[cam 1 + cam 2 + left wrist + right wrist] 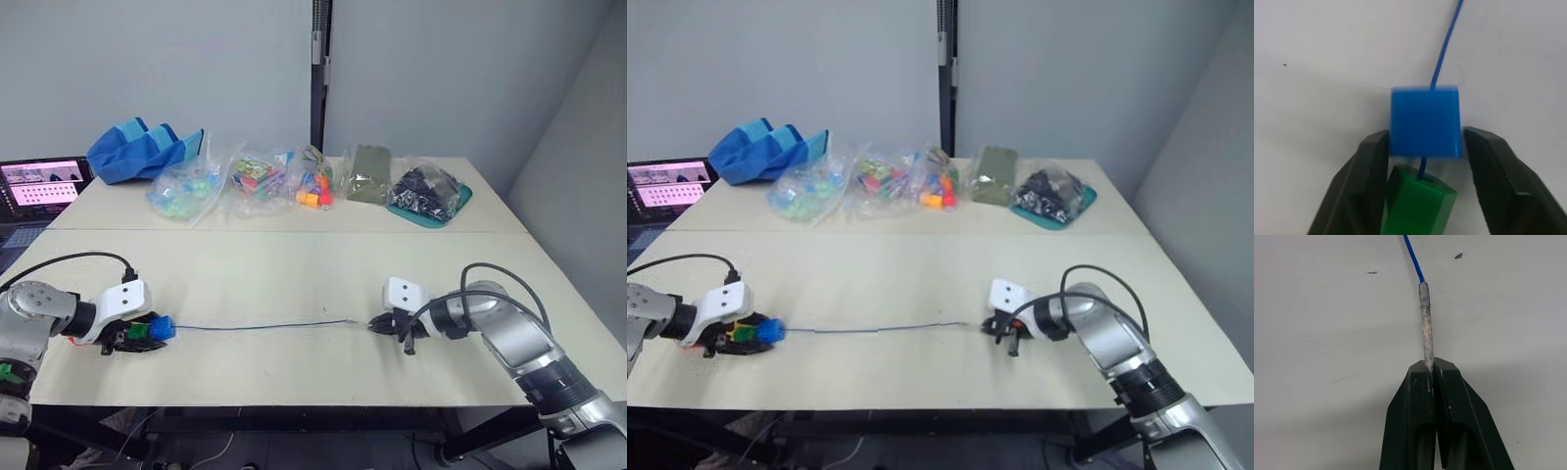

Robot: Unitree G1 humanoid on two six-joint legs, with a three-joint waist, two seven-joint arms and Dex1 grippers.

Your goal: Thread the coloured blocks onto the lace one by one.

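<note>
The lace (265, 325), a thin blue cord, lies stretched across the near part of the table (294, 269) between my two grippers. Its pale stiff tip (1425, 318) is pinched in my right gripper (1429, 366), which is shut on it. At the other end a blue block (1424, 121) and a green block (1418, 200) sit threaded on the cord. My left gripper (1425, 142) has its black fingers (1369, 166) pressed against both sides of the blue block. In the head views the blue block (162, 328) sticks out of the left gripper (137, 335), with the green block behind it.
Along the table's far edge lie clear bags of mixed toy pieces (260, 178), a blue fabric bag (142, 149), an olive packet (369, 173) and a teal tray of black parts (428, 194). A laptop (39, 186) stands at the far left. A black post (318, 73) rises behind the table.
</note>
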